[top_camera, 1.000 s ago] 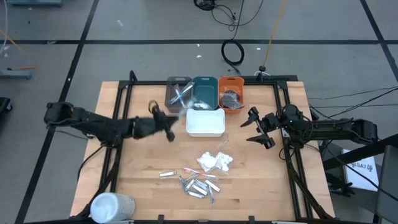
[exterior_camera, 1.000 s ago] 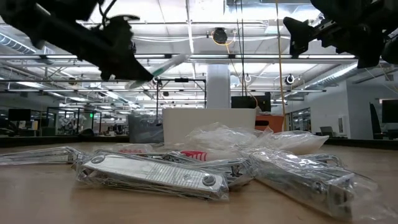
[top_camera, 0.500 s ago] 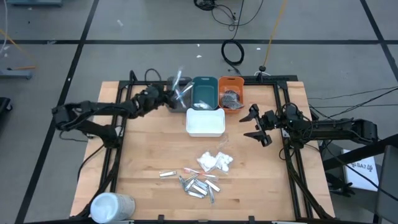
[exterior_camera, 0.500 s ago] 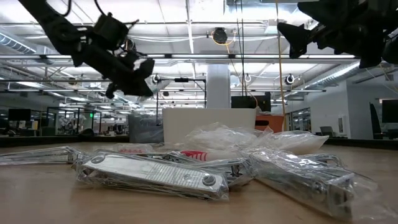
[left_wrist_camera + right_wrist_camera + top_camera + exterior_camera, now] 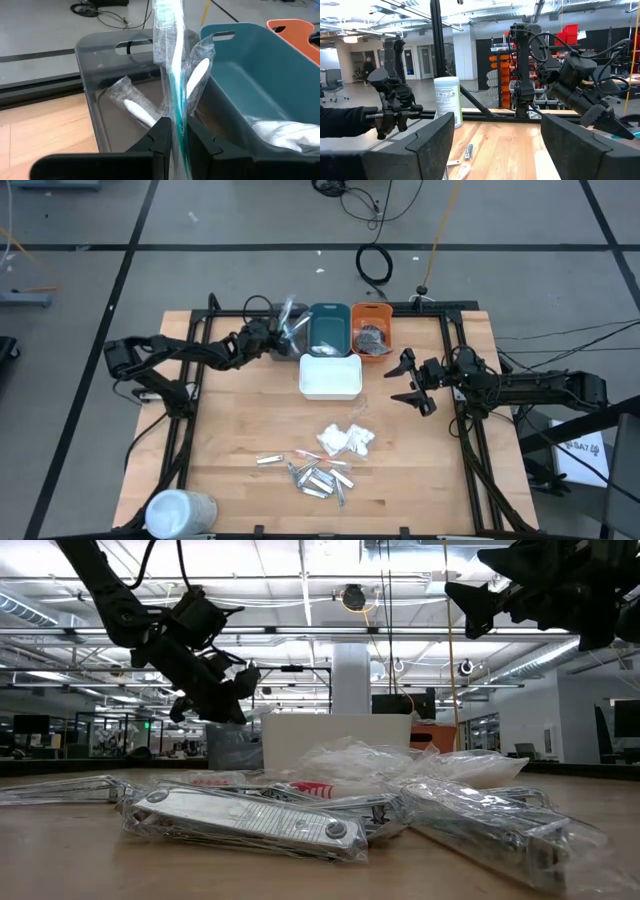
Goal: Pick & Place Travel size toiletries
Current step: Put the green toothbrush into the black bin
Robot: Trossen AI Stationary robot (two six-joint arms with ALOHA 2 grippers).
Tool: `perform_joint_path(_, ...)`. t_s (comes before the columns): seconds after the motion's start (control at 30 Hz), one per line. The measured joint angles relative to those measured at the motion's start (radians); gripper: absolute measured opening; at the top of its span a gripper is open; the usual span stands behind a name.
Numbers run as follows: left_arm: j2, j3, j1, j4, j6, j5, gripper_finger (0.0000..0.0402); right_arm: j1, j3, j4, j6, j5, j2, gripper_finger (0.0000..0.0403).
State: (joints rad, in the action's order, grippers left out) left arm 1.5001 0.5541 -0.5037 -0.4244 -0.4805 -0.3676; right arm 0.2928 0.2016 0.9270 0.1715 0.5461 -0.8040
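left gripper (image 5: 174,131) pinches wrapped toothbrush (image 5: 172,75) over grey tray (image 5: 100,55)

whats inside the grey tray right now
The grey tray holds at least two white-headed sticks in clear wrap. The left hand holds a teal-striped stick over it, hiding part of the floor; the near corner is out of view.

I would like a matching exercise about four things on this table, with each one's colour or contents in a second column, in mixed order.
Things:
1. grey tray
2. teal tray
3. orange tray
4. white tray

Descriptions:
A. nothing visible inside, nearest the table's middle
B. holds dark round discs
C. the left hand holds a wrapped toothbrush over it
D. stands between two other trays

Pairs: 1-C, 2-D, 3-B, 4-A
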Motion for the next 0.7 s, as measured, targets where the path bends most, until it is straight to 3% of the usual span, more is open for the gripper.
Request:
perform_joint_path(0.57,-0.002,0.0,0.0,0.001,-0.079,0.001,0.0047,0.0,0.0,-0.001,0.0,0.004,0.0,0.0281)
perform_joint_path(0.7,-0.002,0.0,0.0,-0.001,-0.107,0.02,0.0077,0.0,0.0,-0.001,0.0,0.005,0.0,0.0281)
